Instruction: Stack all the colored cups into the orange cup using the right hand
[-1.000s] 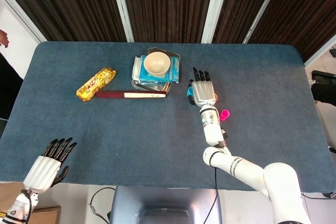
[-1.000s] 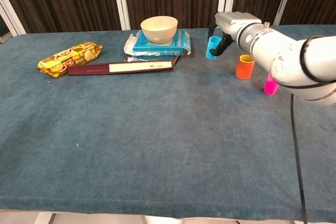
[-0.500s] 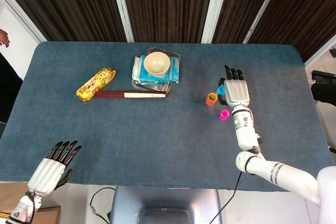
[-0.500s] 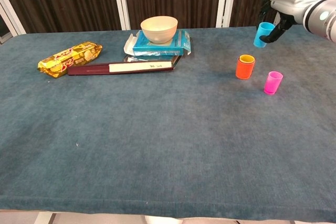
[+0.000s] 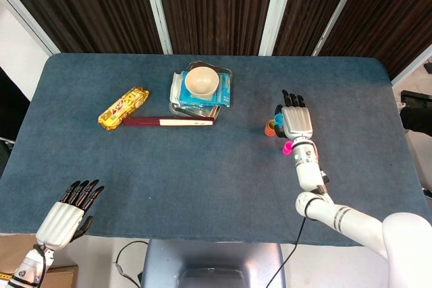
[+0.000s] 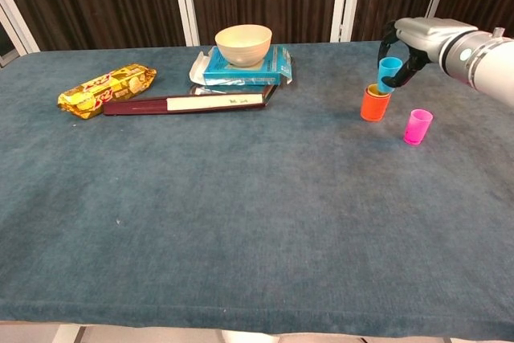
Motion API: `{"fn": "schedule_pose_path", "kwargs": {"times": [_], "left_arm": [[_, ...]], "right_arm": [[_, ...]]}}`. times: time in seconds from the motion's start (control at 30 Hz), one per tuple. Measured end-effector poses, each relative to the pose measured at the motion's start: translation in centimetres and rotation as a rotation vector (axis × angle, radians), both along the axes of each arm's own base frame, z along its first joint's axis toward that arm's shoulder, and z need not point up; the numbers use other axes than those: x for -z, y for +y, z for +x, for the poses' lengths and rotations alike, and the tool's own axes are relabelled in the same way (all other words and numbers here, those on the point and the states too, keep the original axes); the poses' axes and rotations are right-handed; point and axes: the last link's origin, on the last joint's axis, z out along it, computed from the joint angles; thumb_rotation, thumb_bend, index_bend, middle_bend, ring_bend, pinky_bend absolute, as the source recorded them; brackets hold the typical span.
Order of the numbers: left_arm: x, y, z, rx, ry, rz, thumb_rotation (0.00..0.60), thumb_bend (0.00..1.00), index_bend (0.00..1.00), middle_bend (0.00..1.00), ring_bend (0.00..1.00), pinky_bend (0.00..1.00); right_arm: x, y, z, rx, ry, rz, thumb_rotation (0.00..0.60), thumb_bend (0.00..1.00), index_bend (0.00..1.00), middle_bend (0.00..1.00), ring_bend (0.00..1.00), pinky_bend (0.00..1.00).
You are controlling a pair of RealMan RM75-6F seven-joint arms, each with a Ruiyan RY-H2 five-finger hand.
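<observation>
1. My right hand [image 6: 405, 47] grips the blue cup [image 6: 389, 72] and holds it just above the orange cup [image 6: 373, 104]; half a second ago I held it higher and further to my right, clear of the stack.
2. In the head view my right hand [image 5: 295, 121] now covers part of the orange cup [image 5: 268, 127], with the blue cup [image 5: 278, 119] showing at its edge.
3. The orange cup stands upright where it stood before, with a yellow cup [image 6: 374, 89] nested inside it.
4. The pink cup [image 6: 417, 126] has not moved; it stands upright just beside the orange cup, on my right of it.
5. My left hand [image 5: 64, 214] hovers over the near left corner of the table, holding nothing, fingers straight and slightly apart, much as before.
6. The cream bowl [image 6: 243, 44] on the blue packet [image 6: 275, 68], the red-edged book [image 6: 189, 104] and the yellow snack packet [image 6: 106, 89] lie unchanged on the blue tablecloth [image 6: 241, 222].
</observation>
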Motion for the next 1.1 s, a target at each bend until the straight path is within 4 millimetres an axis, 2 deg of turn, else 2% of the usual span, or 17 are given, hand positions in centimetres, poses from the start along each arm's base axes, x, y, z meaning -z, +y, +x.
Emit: {"fn": "schedule_pose_path", "kwargs": {"times": [0.3,0.63,0.73,0.87,0.93,1.1], "left_arm": [[-0.1,0.0,-0.1,-0.005,0.001,0.002,0.600,0.48,0.00,0.00,0.04,0.10],[-0.2,0.0,0.0,-0.004,-0.003,0.009,0.600,0.48,0.00,0.00,0.04,0.10],[-0.3,0.0,-0.1,-0.004,-0.004,0.009,0.600,0.48,0.00,0.00,0.04,0.10],[-0.3,0.0,0.0,-0.002,-0.006,0.009,0.600,0.48,0.00,0.00,0.04,0.10],[-0.3,-0.1,0.0,-0.002,-0.006,0.008,0.600,0.48,0.00,0.00,0.04,0.10],[-0.4,-0.1,0.0,0.001,-0.009,0.012,0.600,0.48,0.00,0.00,0.04,0.10]], "right_arm": [[0.1,-0.2,0.3,-0.006,-0.006,-0.002,0.600,0.52,0.61,0.03,0.00,0.00],[1.0,-0.1,0.5,-0.012,-0.002,0.015,0.600,0.52,0.60,0.03,0.00,0.00],[1.0,0.0,0.4,-0.012,0.003,0.017,0.600,0.52,0.47,0.03,0.00,0.00],[1.1,0.2,0.1,0.003,0.012,0.036,0.600,0.52,0.14,0.00,0.00,0.00],[1.0,0.4,0.0,0.008,0.022,0.051,0.600,0.52,0.06,0.00,0.00,0.00],[0.2,1.3,0.1,-0.015,0.008,0.057,0.600,0.52,0.07,0.00,0.00,0.00]]}}
